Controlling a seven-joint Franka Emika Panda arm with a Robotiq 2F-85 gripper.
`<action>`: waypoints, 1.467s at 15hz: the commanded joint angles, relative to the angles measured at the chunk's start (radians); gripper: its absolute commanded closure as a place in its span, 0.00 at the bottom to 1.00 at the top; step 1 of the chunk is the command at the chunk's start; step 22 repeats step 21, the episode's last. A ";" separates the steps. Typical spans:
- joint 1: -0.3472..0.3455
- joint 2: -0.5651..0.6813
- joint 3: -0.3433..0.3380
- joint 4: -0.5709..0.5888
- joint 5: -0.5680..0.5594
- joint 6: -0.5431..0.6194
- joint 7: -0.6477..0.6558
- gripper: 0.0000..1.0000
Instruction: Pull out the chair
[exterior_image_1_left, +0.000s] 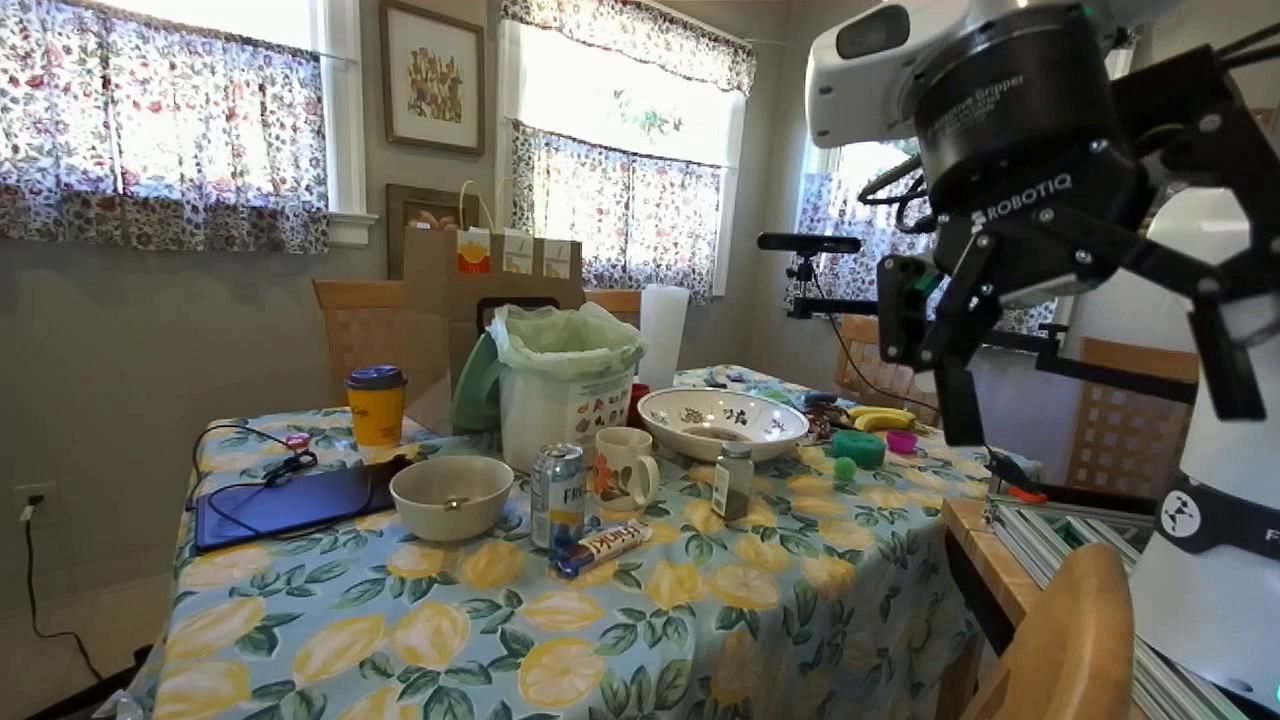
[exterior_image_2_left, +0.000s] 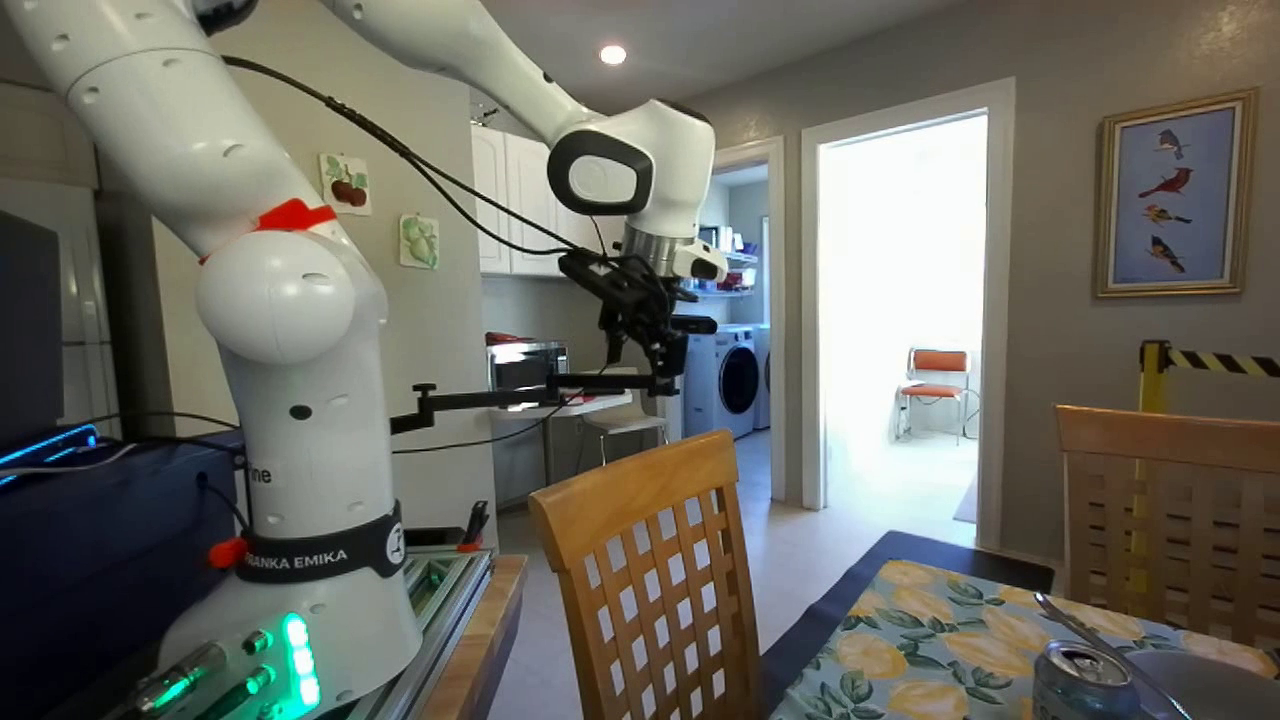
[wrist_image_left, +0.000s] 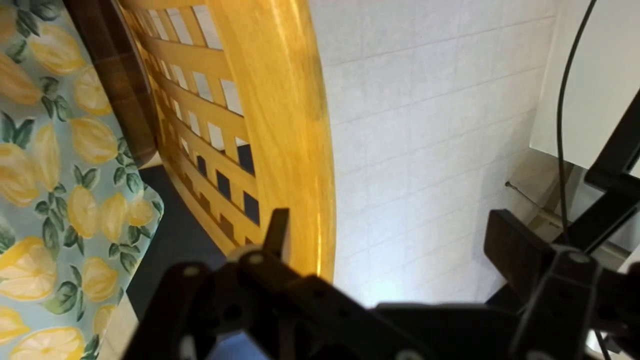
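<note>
The black two-fingered Robotiq gripper (exterior_image_1_left: 1096, 407) hangs in the air at the end of a smooth white jointed arm (exterior_image_2_left: 290, 310), and I can see its fingers spread wide, a broad gap between the tips. The large light tan wooden chair (exterior_image_2_left: 640, 495), with a broad curved top rail and a latticed back, stands upright between the white round-edged robot base (exterior_image_2_left: 365, 630) and a table (exterior_image_2_left: 900, 650) draped in pale blue cloth (exterior_image_1_left: 480, 600) printed with yellow lemons and green leaves. In an exterior view the chair's rounded rail (exterior_image_1_left: 1075, 625) shows at the lower right, the fingertips higher up and clear of it. In the wrist view one finger overlaps the rail; the other sits well off to the side, against the pale tiled floor (wrist_image_left: 410, 125), while the cloth's edge runs near the latticed back. On the table I can make out a green-lined white bin (exterior_image_1_left: 540, 430) with a tall brown paper bag (exterior_image_1_left: 430, 280) behind it, a yellow cup with a dark blue lid (exterior_image_1_left: 377, 420), a plain off-white bowl (exterior_image_1_left: 420, 510), a silver-and-blue drinks can (exterior_image_1_left: 555, 485), a blue-and-white candy wrapper (exterior_image_1_left: 605, 548) lying just beside the can, a white mug with a flower pattern (exterior_image_1_left: 620, 470), a small clear jar with a grey lid (exterior_image_1_left: 733, 490), a wide white dish with painted sprigs (exterior_image_1_left: 770, 430) and a few yellow bananas (exterior_image_1_left: 882, 417). Behind them, a wood-framed flower print (exterior_image_1_left: 437, 80) hangs on the grey wall (exterior_image_1_left: 180, 360) beside a bright curtained window (exterior_image_1_left: 610, 90).
</note>
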 joint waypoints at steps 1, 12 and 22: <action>-0.041 -0.098 0.004 -0.007 -0.073 -0.025 0.114 0.00; -0.132 -0.150 0.171 -0.020 -0.532 0.136 0.647 0.00; -0.097 -0.123 0.138 -0.005 -0.526 0.118 0.648 0.00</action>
